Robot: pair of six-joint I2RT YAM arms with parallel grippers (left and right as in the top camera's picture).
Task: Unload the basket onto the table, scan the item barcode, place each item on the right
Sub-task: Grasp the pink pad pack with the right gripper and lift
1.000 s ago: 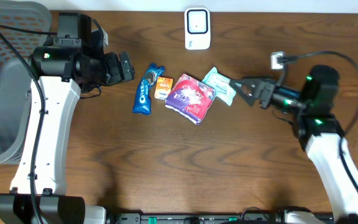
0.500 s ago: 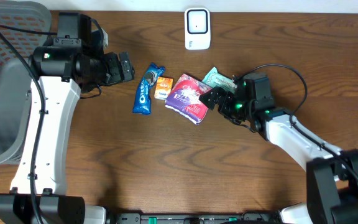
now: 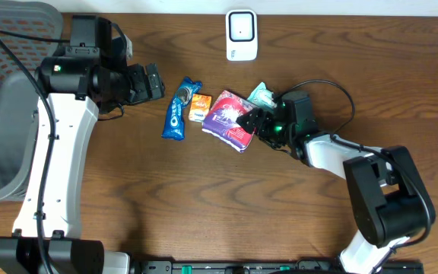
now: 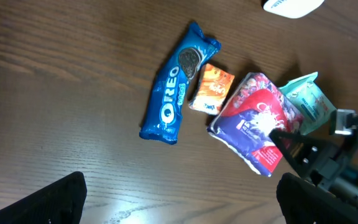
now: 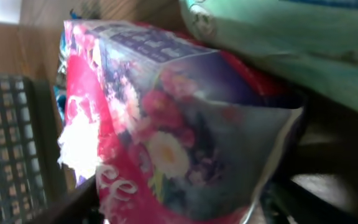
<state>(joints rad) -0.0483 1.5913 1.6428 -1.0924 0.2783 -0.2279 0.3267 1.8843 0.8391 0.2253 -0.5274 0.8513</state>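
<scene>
"How was the left side standing?"
"Raised up, left gripper (image 3: 152,82) spread wide, pointing inward."
"And the right?"
"Stretched low toward the middle, right gripper (image 3: 248,122) partway apart. I couldn't tell whether it gripped."

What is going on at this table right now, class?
The right gripper is at the right edge of the purple packet, with the packet between its jaws; whether it grips yet is unclear. The left gripper hangs open, left of the Oreo pack. An orange packet and a teal packet lie beside the purple one. The white scanner sits at the far edge, with nothing brought to it yet.
</scene>
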